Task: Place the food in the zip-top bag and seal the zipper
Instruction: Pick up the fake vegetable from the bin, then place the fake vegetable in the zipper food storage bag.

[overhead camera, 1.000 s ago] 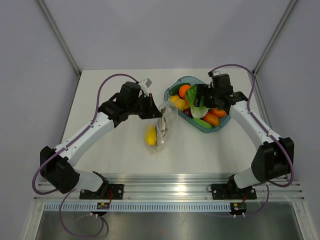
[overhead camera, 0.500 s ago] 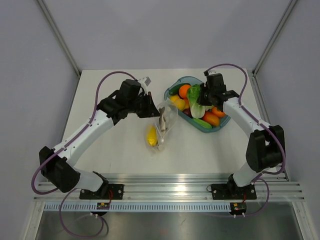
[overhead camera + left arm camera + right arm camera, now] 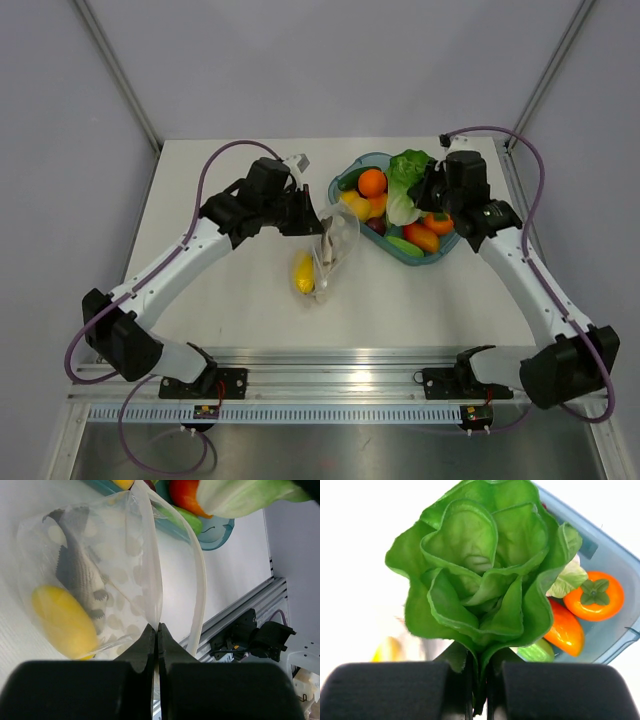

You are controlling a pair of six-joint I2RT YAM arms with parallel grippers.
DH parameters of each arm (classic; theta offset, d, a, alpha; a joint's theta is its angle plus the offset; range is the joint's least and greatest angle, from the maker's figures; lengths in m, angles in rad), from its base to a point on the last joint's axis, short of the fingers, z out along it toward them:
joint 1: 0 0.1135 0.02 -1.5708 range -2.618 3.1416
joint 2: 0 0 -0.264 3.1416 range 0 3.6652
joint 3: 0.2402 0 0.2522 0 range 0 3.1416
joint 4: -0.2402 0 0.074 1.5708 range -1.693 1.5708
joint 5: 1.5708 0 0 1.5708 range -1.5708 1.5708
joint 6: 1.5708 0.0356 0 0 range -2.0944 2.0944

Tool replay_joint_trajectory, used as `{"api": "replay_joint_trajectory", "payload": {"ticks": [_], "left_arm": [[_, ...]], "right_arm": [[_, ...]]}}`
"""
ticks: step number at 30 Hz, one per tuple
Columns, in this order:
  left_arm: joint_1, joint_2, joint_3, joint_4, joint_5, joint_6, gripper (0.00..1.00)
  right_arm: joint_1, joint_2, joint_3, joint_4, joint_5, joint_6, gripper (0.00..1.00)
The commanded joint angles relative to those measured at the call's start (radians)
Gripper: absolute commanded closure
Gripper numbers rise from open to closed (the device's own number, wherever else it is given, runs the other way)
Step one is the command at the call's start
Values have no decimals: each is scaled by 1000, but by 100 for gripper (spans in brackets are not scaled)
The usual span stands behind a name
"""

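The clear zip-top bag point(image 3: 333, 245) lies mid-table with a yellow lemon point(image 3: 303, 272) and a grey fish-shaped piece point(image 3: 325, 250) inside. My left gripper point(image 3: 312, 218) is shut on one lip of its mouth. In the left wrist view the fingertips point(image 3: 157, 628) pinch the film, and the whitish zipper point(image 3: 200, 580) of the other lip arcs away to the right, so the mouth gapes. My right gripper point(image 3: 424, 190) is shut on the green lettuce point(image 3: 405, 172), held above the teal tray point(image 3: 410, 260). The right wrist view shows the lettuce point(image 3: 480, 570) with its leaf edges clamped in the gripper point(image 3: 479, 660).
The tray holds an orange point(image 3: 372, 182), a yellow piece point(image 3: 357, 206), a cucumber point(image 3: 403, 245), orange-red fruit point(image 3: 424, 236) and a dark red piece point(image 3: 377, 226). A metal rail point(image 3: 340, 380) runs along the near edge. Grey walls close in the table.
My right gripper closed on the lettuce and lifted it off the tray's pile, with the arm swinging out to the right. The left gripper and the bag stayed put.
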Motion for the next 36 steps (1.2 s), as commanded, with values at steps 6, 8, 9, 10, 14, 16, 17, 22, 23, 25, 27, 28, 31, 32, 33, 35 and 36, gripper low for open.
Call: {"api": "replay_joint_trajectory", "payload": {"ticks": [6,8,9,10,14,16,17,22,23,25,27,28,31,32,33,35,36], "left_arm": [[-7,10,38,49,3,26,100],[-7,12,34,57,4,29,100],[-6,13,32,57,6,28,100],[-7,12,32,57,6,28,100],[-7,12,29,58,7,29,100],[-7,12,29,57,9,29,100],[-7,10,29,57,9,29,100],[-7,7,29,54,6,32,100],[-7,6,29,51,4,32,100],[-7,4,26,49,3,34,100],[-7,4,24,48,3,37,100],[-6,4,23,48,1,38,100],[-6,4,18,51,3,37,100],[-6,3,17,55,4,35,100],[-6,4,17,55,4,31,100],[-6,1,9,58,9,28,100],[-6,-2,6,66,10,23,100]], "right_arm": [[27,-202,41,56,-72,143,100],[50,-220,35,92,-95,183,100],[75,-225,33,104,-98,195,100],[89,-230,33,128,-100,217,100],[164,-234,25,190,-100,261,100],[219,-228,21,216,-83,280,100],[239,-216,16,227,-75,283,100],[325,-182,-24,273,-36,317,100],[345,-184,-50,274,-26,318,100],[360,-191,-85,283,-22,335,100],[376,-203,-146,288,-23,355,100],[380,-205,-163,290,-22,359,100],[408,-216,-225,282,16,375,100],[412,-222,-243,277,24,378,100],[423,-225,-251,267,43,378,100],[426,-234,-267,256,55,378,100],[429,-237,-271,241,67,373,100]]}}
